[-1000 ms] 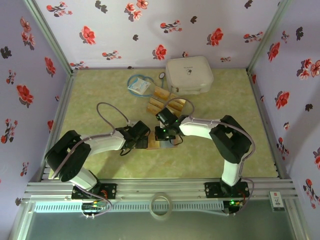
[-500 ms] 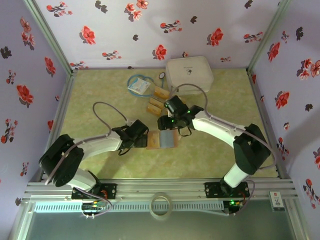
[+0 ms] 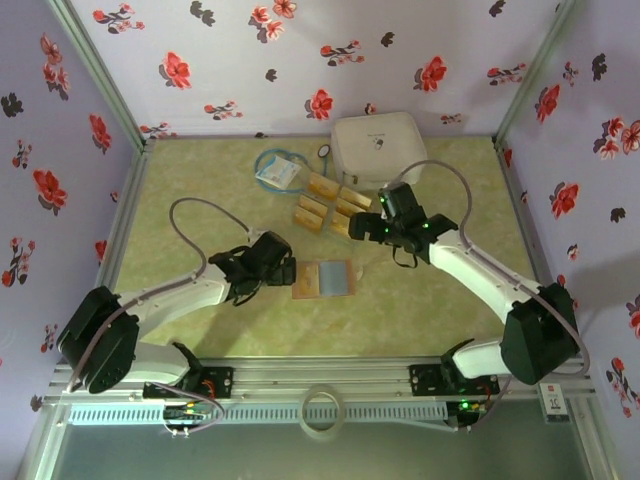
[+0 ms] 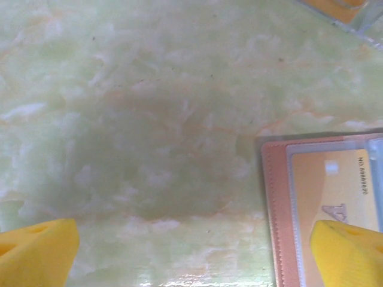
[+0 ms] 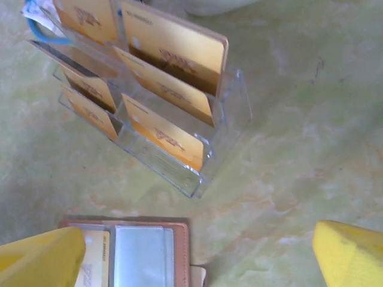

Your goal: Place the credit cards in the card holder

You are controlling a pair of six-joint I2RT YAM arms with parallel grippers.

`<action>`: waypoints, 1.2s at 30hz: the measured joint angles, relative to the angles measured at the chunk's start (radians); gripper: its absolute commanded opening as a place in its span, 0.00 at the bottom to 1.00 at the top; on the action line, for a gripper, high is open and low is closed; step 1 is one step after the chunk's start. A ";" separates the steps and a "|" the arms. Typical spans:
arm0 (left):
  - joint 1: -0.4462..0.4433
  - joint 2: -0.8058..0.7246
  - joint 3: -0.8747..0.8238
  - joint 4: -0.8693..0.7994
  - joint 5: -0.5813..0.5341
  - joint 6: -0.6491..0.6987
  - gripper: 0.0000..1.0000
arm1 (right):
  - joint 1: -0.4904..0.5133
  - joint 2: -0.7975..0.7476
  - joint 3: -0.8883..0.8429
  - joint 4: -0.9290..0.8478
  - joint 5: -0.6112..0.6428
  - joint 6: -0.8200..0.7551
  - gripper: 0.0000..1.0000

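1. Card holder lies open mid-tabletop; left gripper, jaws spread, sits at its left edge.
2. Right gripper, jaws apart and empty, is nearer the credit cards, standing in a clear rack just to its left.

You can read one line of print. In the left wrist view, the golden card tucked in the card holder has small dark print running sideways along its edge. It starts "NO." and goes on as a row of digits that look mostly like eights, though you cannot be sure of each one. Beside it is a grey emblem, partly covered, with no letters you can make out.

In the right wrist view, the cards in the clear stand each carry a dark emblem, too blurred to read.

In the top view, three more marks are all too small to read:
- The white case has a tiny dark mark on its lid.
- The packet has some print.
- The white tag by the frame rail has a red mark.
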 measured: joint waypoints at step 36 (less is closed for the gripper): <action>-0.131 0.323 0.174 0.055 0.046 -0.033 1.00 | 0.068 0.311 -0.178 0.385 -0.372 0.104 0.00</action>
